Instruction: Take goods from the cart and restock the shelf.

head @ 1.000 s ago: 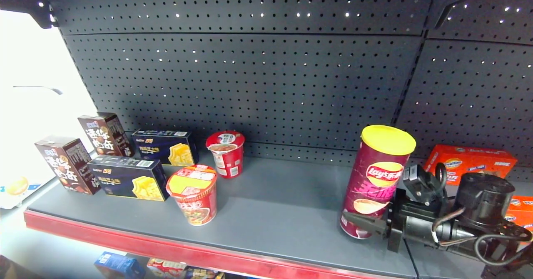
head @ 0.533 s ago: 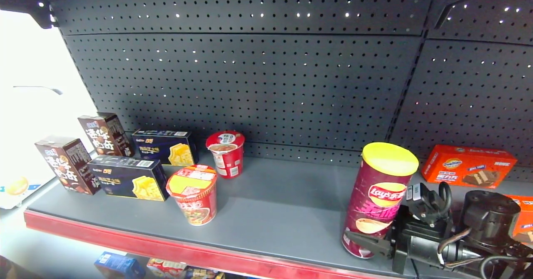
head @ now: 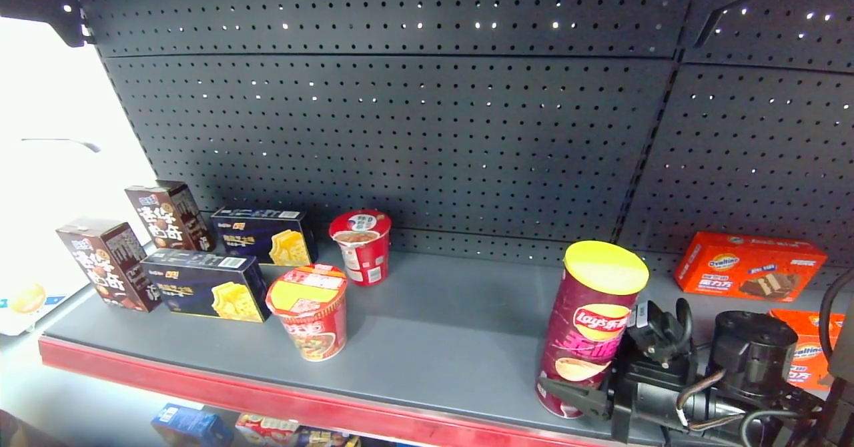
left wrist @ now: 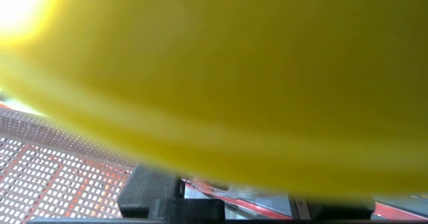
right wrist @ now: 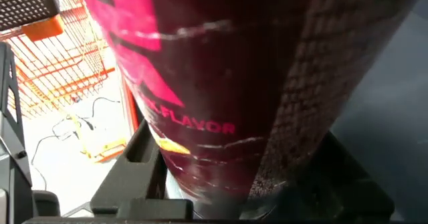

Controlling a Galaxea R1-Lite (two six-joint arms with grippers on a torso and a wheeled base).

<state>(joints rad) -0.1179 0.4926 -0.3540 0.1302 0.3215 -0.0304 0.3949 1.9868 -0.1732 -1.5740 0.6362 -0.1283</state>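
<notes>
— Magenta card wraps the chip can (head: 594, 320), which is capped by a yellow lid (head: 606, 267). Where is it held?

— It is clamped low on its body by the right gripper (head: 580, 387). One finger is pressed across the front near the base, and the other is hidden behind the can. The can is held almost upright with a slight lean, at the front right of the grey shelf (head: 434, 340), close to the red edge strip (head: 267, 400). Whether its base touches the board cannot be told.

— What is shown on the labels?

— A red band logo on a yellow oval is printed on the can's front, with a chip pictured below it. Pink lettering is seen across its dark lower part in the right wrist view (right wrist: 234, 83), with the orange wire cart (right wrist: 60, 57) behind.

— And the other goods?

— Two brown boxes (head: 110, 263) with white characters are stood at the far left. Two dark blue boxes (head: 207, 285) with yellow pictures are laid beside them. Two red noodle cups (head: 312, 310) are set one behind the other. Orange boxes (head: 750, 267) with oval logos are laid at the far right.

— The left gripper (left wrist: 234, 200)?

— A yellow surface (left wrist: 221, 70) is pressed close before its camera. Whether anything is gripped cannot be told.
</notes>
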